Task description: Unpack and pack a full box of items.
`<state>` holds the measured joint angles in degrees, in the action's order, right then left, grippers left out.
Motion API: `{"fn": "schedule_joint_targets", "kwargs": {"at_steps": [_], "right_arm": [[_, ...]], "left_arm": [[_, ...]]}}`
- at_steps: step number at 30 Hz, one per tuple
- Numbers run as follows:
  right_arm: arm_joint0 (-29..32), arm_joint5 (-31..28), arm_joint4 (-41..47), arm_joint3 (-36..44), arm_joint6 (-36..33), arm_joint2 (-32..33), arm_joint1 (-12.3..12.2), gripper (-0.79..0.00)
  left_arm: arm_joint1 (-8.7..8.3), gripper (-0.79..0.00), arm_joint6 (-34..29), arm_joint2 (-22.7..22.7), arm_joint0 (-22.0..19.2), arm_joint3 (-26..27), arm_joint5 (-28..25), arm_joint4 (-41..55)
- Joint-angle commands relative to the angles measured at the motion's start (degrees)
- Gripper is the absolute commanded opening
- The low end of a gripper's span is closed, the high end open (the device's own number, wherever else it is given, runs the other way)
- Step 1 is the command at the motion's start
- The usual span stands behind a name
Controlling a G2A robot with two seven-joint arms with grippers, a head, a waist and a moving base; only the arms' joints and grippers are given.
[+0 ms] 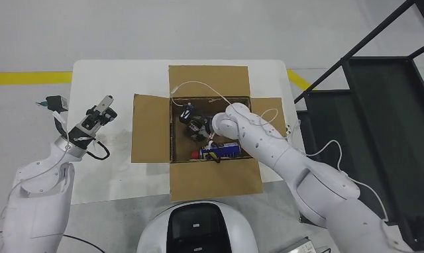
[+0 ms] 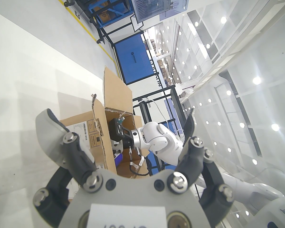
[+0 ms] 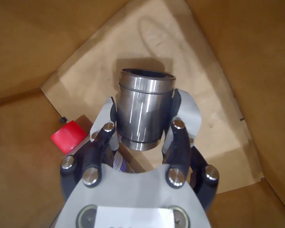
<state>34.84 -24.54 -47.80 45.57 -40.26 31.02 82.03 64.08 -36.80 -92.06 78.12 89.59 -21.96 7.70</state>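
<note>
An open cardboard box (image 1: 209,84) stands mid-table, all its flaps folded out. Inside it my right gripper (image 3: 144,104) is closing on a shiny steel cylinder (image 3: 143,106), a hollow sleeve with two grooves. From above, that gripper (image 1: 193,122) is at the box's left half. Under it lies a blue-and-white bottle (image 1: 222,150) with a red cap (image 3: 67,136). My left gripper (image 1: 106,109) hangs open and holds nothing over the table left of the box (image 2: 90,129); its fingers (image 2: 48,124) stand wide apart.
A white cable (image 1: 205,87) trails across the box's far flap to the right arm. A black metal shelf rack stands right of the table. The white tabletop (image 1: 106,74) has bare room left of the box.
</note>
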Motion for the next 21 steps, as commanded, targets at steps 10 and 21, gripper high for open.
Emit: {"fn": "schedule_joint_targets", "kwargs": {"at_steps": [10,21], "right_arm": [[-0.8,-1.4,-1.5,-0.7,1.1,1.5,0.0,-0.785],[4.8,-5.9,-4.3,15.9,-3.2,10.0,-5.5,-0.785]], "left_arm": [[0.0,0.0,0.0,0.0,0.0,0.0,0.0,0.0],[0.0,0.0,0.0,0.0,0.0,0.0,0.0,0.0]]}}
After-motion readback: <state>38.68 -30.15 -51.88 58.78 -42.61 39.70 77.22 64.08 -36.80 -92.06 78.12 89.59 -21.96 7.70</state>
